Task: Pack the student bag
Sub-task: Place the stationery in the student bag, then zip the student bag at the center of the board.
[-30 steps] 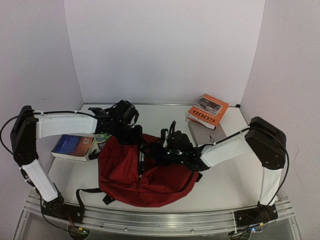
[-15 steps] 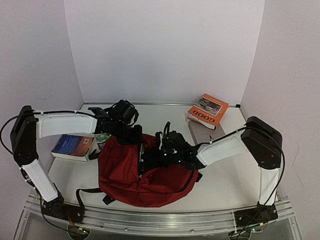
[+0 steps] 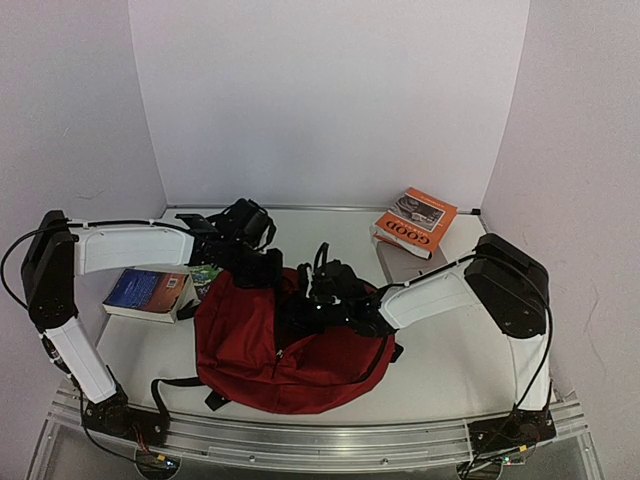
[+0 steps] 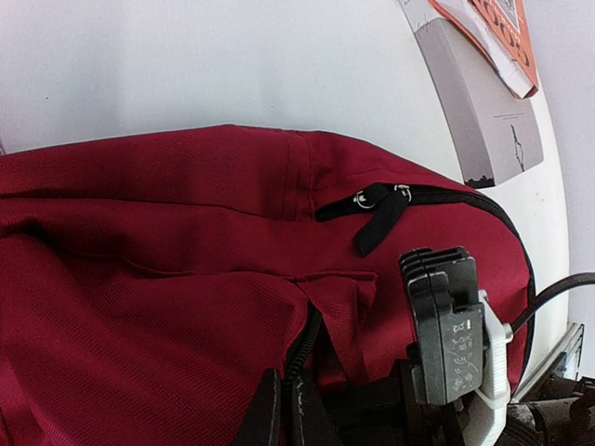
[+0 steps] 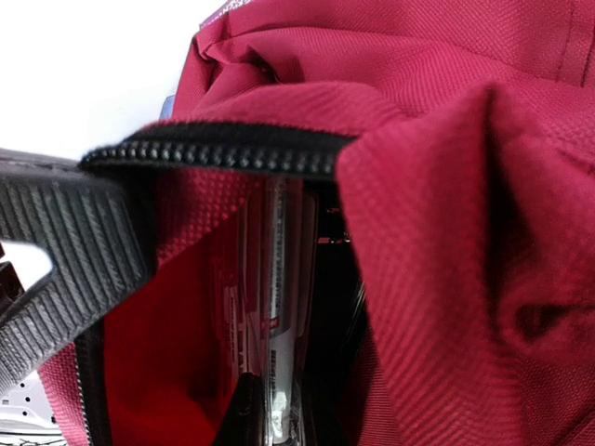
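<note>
Top view, 12 o'clock = far wall.

Tabletop (image 3: 450, 370): white, walled on three sides.

Student bag (image 3: 270, 350): dark red, lying flat at centre, slightly toward 6 o'clock. A black strap trails off it toward 7 o'clock. The main zip is open along the top side and the mouth gapes.

Left arm (image 3: 130, 248): comes in from 9 o'clock and ends at the bag's 11 o'clock corner.

Right arm (image 3: 430, 298): comes in from 3 o'clock, wrist over the middle of the bag.

Blue book (image 3: 148, 291): flat at 9 o'clock, just beside the bag. A small green item (image 3: 205, 275) sits between them.

Orange book (image 3: 416, 220): at 1 o'clock, well apart from the bag, lying on a flat grey pad (image 3: 410, 268).

Left pincer (image 4: 288, 413): closed, pinching the bag's zip edge. Fabric is bunched up at the tips.

Right pincer (image 5: 279, 423): nose inside the bag mouth, under the black zipper teeth (image 5: 223, 156). Tips are mostly out of frame. Cannot tell whether it is clamped or slack.

Pen-like tube (image 5: 279, 307): clear and silver with print, inside the bag, running down between the right fingers.

Zipper pull (image 4: 376, 218): black tab at the end of the zip, lying on the red fabric.
</note>
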You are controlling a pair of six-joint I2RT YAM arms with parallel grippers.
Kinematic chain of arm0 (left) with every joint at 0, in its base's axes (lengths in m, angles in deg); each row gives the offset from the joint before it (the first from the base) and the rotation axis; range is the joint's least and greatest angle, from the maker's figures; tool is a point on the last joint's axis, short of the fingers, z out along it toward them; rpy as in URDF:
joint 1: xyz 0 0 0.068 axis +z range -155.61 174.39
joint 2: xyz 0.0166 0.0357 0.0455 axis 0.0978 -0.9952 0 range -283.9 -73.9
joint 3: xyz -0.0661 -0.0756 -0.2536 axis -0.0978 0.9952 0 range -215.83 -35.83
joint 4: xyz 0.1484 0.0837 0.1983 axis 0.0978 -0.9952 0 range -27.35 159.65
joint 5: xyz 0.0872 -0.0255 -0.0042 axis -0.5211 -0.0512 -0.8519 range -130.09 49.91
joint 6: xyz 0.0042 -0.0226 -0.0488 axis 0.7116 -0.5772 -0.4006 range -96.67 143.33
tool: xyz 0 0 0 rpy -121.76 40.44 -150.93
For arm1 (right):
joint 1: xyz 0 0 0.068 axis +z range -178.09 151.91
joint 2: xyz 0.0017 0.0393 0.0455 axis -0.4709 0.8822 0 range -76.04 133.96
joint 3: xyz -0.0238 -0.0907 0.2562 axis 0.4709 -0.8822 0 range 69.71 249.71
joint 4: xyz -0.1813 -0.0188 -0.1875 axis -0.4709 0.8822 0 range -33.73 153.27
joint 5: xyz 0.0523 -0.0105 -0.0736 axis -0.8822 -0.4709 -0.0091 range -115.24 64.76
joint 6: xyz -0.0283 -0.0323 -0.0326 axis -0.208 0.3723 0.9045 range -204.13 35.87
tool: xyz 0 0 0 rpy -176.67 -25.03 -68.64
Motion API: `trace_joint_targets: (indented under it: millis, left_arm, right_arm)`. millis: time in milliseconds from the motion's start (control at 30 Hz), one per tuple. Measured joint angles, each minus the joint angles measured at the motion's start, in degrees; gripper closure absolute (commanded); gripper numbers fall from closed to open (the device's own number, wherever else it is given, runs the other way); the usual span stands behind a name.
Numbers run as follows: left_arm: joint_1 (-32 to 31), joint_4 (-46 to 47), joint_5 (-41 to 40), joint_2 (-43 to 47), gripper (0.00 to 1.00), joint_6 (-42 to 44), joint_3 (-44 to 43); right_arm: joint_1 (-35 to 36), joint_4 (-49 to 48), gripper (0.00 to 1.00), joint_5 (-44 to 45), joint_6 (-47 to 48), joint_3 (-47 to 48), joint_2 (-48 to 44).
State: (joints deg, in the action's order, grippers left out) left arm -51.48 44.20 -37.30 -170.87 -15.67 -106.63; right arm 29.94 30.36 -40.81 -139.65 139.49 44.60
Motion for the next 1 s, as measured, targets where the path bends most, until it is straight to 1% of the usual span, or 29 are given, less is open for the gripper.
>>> trace_joint_targets:
  millis: [67, 200, 300, 467, 600, 733, 800, 900, 1000]
  left_arm:
    - [0.1, 0.0, 0.2, 0.0, 1.00, 0.0, 0.0]
    - [0.9, 0.1, 1.1, 0.0, 1.00, -0.5, 0.0]
    - [2.0, 0.8, 2.4, 0.0, 1.00, -1.4, 0.3]
    - [3.6, 2.1, 3.7, 0.0, 1.00, -1.9, 1.7]
    - [3.7, 2.3, 3.9, 0.0, 1.00, -2.0, 1.7]
    - [3.8, 2.5, 4.1, 0.0, 1.00, -1.9, 1.7]
    - [3.8, 2.5, 4.2, 0.0, 1.00, -1.9, 1.7]
    - [3.9, 2.5, 4.2, 0.0, 1.00, -1.9, 1.7]
    - [3.9, 2.5, 4.2, 0.0, 1.00, -1.9, 1.7]
  right_arm:
    - [0.1, 0.0, 0.85, -0.1, 0.1, 0.0, 0.0]
    - [0.4, 1.3, 0.71, 1.1, 1.9, -0.9, -1.4]
    - [0.7, 6.5, 0.65, 4.0, 4.7, -3.4, -7.2]
    - [0.9, 14.9, 0.55, 10.1, 8.3, -6.1, -19.9]
    - [0.9, 18.5, 0.52, 12.6, 9.0, -7.5, -24.5]
    - [0.9, 21.5, 0.47, 13.2, 8.8, -9.7, -23.7]
    - [1.0, 23.1, 0.47, 13.0, 8.9, -10.1, -22.3]
    - [1.3, 24.3, 0.50, 12.5, 9.0, -10.1, -19.6]
    - [2.0, 25.0, 0.57, 11.8, 9.1, -10.1, -17.6]
